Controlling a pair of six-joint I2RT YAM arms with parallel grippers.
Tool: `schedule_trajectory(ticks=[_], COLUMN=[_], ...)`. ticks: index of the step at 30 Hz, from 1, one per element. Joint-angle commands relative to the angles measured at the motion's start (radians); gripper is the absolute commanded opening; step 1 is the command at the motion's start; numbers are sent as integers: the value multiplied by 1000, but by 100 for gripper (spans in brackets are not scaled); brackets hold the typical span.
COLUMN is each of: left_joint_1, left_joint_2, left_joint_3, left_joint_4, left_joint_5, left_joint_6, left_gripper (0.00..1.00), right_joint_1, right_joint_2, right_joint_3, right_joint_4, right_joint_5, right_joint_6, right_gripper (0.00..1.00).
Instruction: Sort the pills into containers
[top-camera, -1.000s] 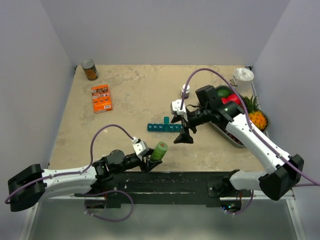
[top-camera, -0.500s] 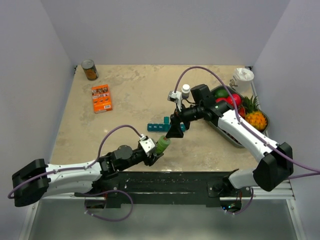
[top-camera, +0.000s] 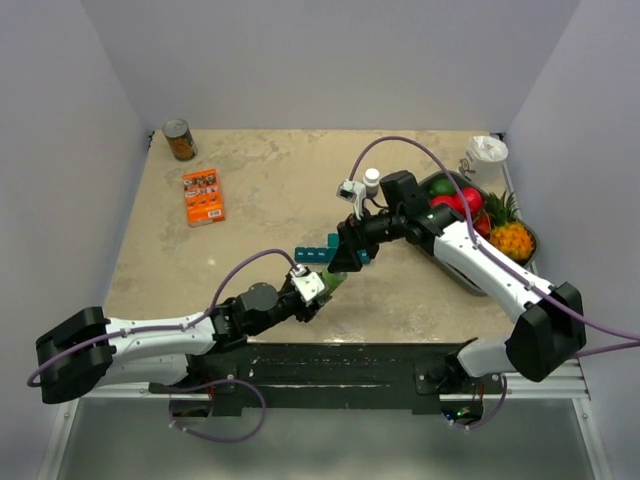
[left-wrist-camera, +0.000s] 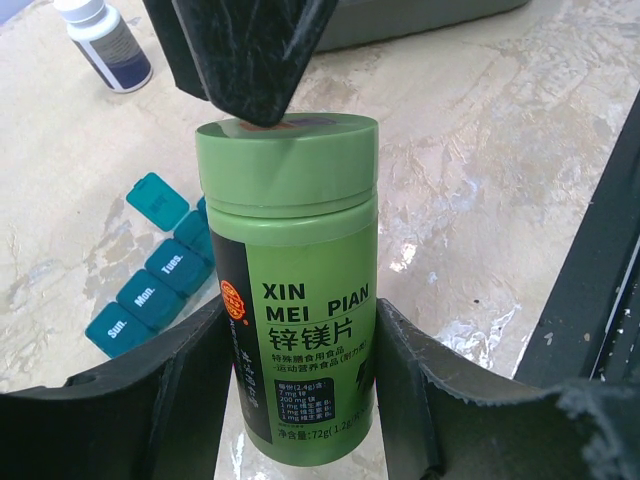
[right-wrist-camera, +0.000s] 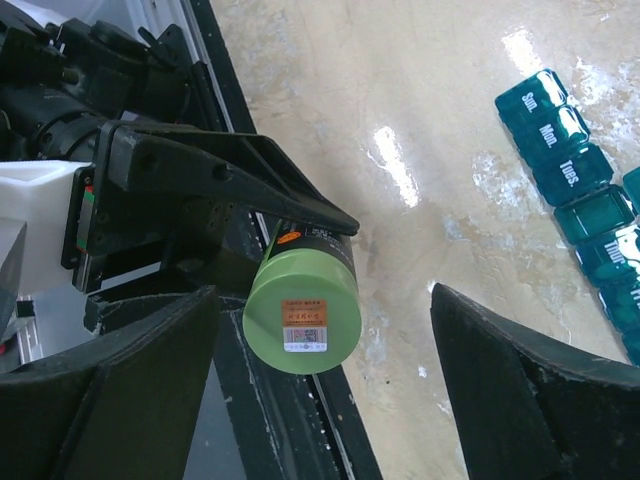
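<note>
My left gripper (top-camera: 322, 290) is shut on a green pill bottle (top-camera: 329, 282) with a green cap, held off the table near the front edge. In the left wrist view the bottle (left-wrist-camera: 300, 290) stands upright between my fingers (left-wrist-camera: 150, 390). My right gripper (top-camera: 345, 262) is open and sits just over the bottle's cap. In the right wrist view the cap (right-wrist-camera: 305, 322) lies between the spread fingers (right-wrist-camera: 520, 390). The teal pill organiser (top-camera: 316, 254) lies on the table just beyond the bottle. It also shows in the left wrist view (left-wrist-camera: 150, 285) and the right wrist view (right-wrist-camera: 580, 190); one lid stands open.
A small white bottle with a white cap (top-camera: 372, 180) stands behind the organiser. A grey fruit tray (top-camera: 452, 264) is at the right, a white cup (top-camera: 487, 152) behind it. An orange box (top-camera: 203, 195) and a can (top-camera: 180, 140) are at the back left. A black rail (top-camera: 340, 365) runs along the front.
My left arm has carried the green bottle forward and to the right, towards the organiser. My right gripper has moved left and come down over the bottle's cap.
</note>
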Motion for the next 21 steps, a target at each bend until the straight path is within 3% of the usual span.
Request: schedule_trajectory(ticks=[1, 8, 12, 15, 16, 19, 21], left_joint_1=[-7, -7, -7, -7, -7, -5, -3], left_joint_2=[-3, -9, -9, -9, -11, -21, -27], left_joint_3=[57, 59, 60, 54, 53, 31, 14], left_joint_4=[67, 69, 65, 61, 61, 64, 69], left_joint_5=[-35, -43, -49, -52, -49, 17, 65], left_joint_6=[30, 22, 24, 24, 22, 17, 13], left_gripper=[0, 0, 0, 0, 0, 0, 0], right_joint_1=[21, 43, 52, 53, 55, 59, 69], right_joint_2=[6, 28, 39, 43, 42, 54, 66], right_joint_3=[-1, 15, 27, 42, 48, 80, 108], right_joint_4=[-2, -33, -52, -74, -79, -149, -276], right_joint_5=[11, 27, 12, -10, -24, -117, -171], right_joint_6=[17, -1, -17, -72, -84, -231, -461], right_gripper=[86, 78, 64, 37, 22, 3, 0])
